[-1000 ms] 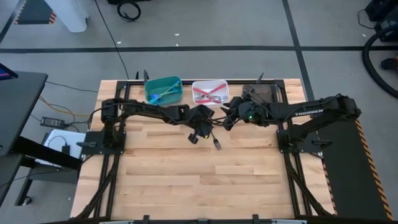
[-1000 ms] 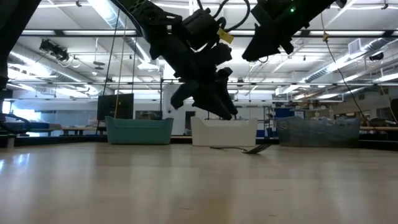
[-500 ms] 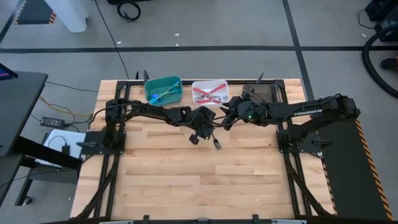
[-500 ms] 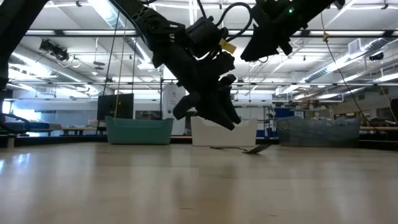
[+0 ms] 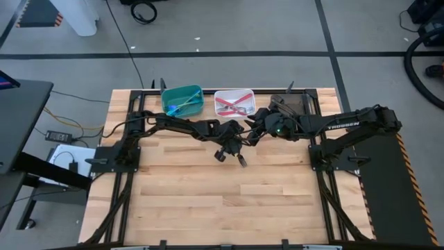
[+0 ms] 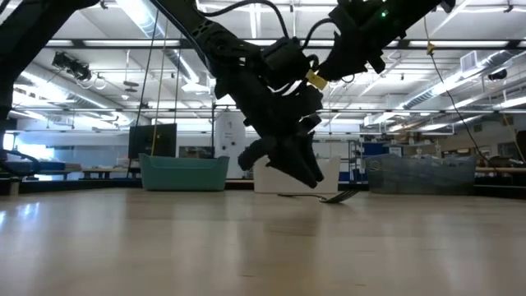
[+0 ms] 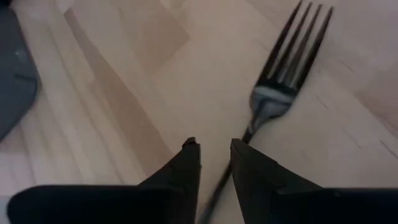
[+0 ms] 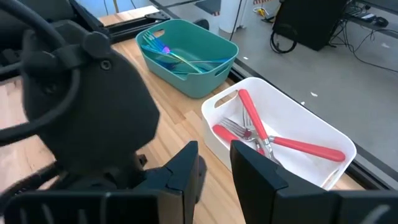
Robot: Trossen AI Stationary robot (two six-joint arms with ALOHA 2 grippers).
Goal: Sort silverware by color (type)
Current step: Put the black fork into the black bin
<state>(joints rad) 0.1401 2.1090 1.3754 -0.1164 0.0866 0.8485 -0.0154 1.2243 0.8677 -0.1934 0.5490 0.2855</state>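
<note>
Dark fork [image 7: 283, 81] shows clearly only past left tool [image 7: 214, 158], seemingly narrowly parted

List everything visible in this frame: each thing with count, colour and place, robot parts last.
Dark grey metal fork: one, lying flat on the wooden table, mid-table, below the left gripper.
Red-handled forks: several, crossed inside the white square bin.
Iridescent blue-teal forks: several, inside the teal square bin.
Grey see-through bin: one, right of the white bin; contents unclear.
Left gripper: over the fork's handle, jaws slightly apart.
Right gripper: waiting near the white bin, jaws slightly apart.
</note>
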